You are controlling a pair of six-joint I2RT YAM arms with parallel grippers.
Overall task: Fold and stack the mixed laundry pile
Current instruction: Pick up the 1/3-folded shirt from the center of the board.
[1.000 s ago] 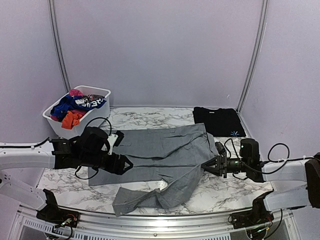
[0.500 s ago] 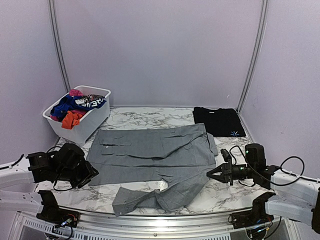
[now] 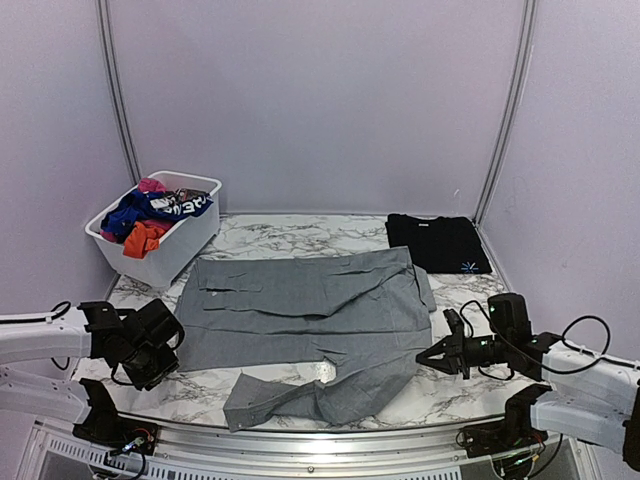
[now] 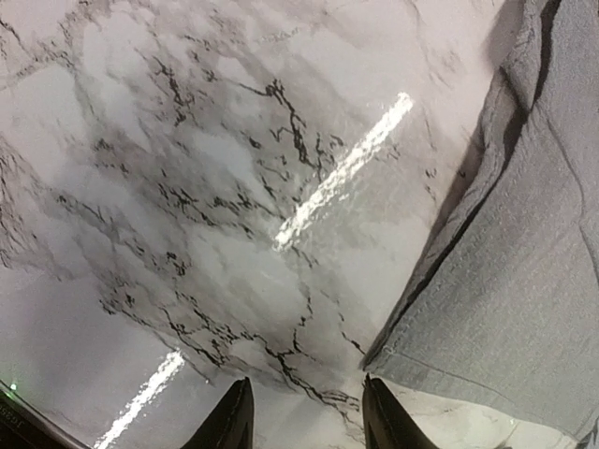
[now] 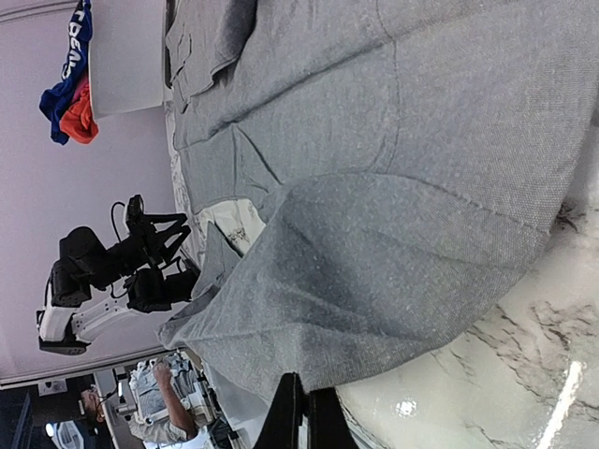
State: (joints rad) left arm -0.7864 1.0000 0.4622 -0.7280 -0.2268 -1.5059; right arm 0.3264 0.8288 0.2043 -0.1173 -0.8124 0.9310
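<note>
At far left, a white plastic basket [image 3: 206, 186] holds blue, orange and pink garments [image 3: 148, 212]. Grey shirt [image 3: 300, 300] lies spread on the marble tabletop [image 3: 290, 235], black folded garment [image 3: 437, 243] behind. Left tool [image 4: 304, 400] part-open, empty; right tool [image 5: 301, 391] closed.

Grey shirt [image 3: 310, 300] spread flat, near sleeve [image 3: 275, 395] crumpled. Black garment [image 3: 437, 243] folded at its far right; coloured pieces [image 3: 150, 215] heaped far left.

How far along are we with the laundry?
Done: one black garment lies folded at the far right of the table. In hand: the grey shirt is spread out, one sleeve loose at the near edge. The left claw is open beside its hem, the right claw shut at its other side. Left: the blue, orange and pink pieces in the white basket.
</note>
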